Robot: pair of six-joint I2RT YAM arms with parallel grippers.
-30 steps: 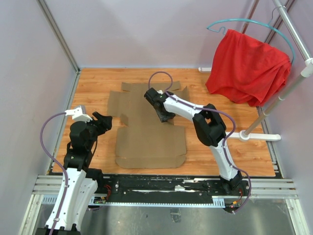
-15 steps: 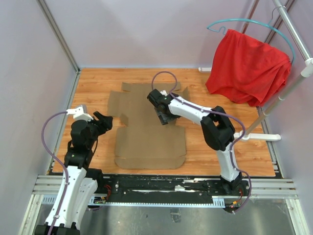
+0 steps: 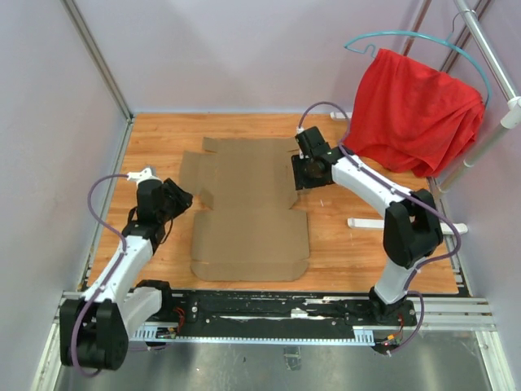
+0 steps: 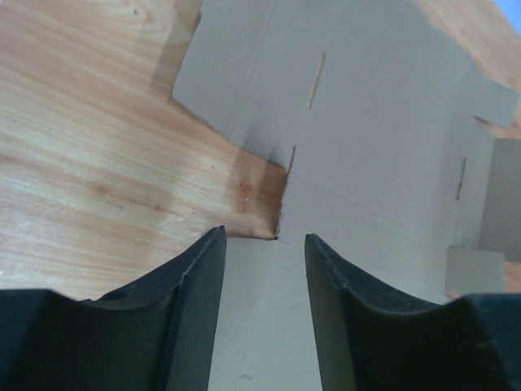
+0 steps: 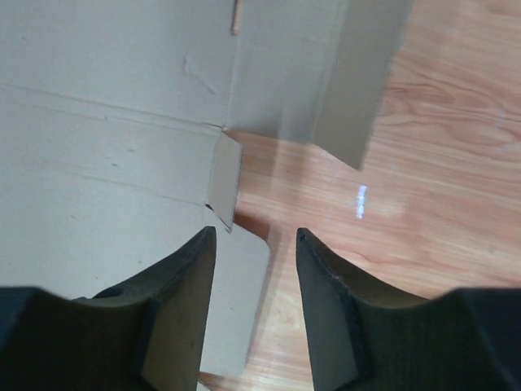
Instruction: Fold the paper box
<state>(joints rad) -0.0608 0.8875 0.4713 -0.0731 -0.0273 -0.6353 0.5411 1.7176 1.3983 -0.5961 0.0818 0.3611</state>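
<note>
Moved: right end effector [image 3: 310, 169] from sheet centre to right flap edge; left end effector [image 3: 174, 198] out to left notch. Both spread, empty; paper box [image 3: 248, 208] flat on desk [image 3: 155, 138]. Light, stiff card, bends at creases; grip side flaps, right one possibly lifted.

— What do the arms look like?
— Both have white shells with black joints. The left arm [image 3: 130, 248] and the right arm [image 3: 366, 181] each end in a black base on the black rail [image 3: 260, 308].
— Any wiring?
— A thin purple cable [image 3: 104, 179] loops off each arm, well above the rail (the right arm's loop is up by its wrist). Small red wires show at the rail, beside the bases.
— And the ends?
— The left gripper [image 4: 264, 236] and the right gripper [image 5: 255, 232] have matte black fingers, smooth and curved, tapering to pointed tips.
</note>
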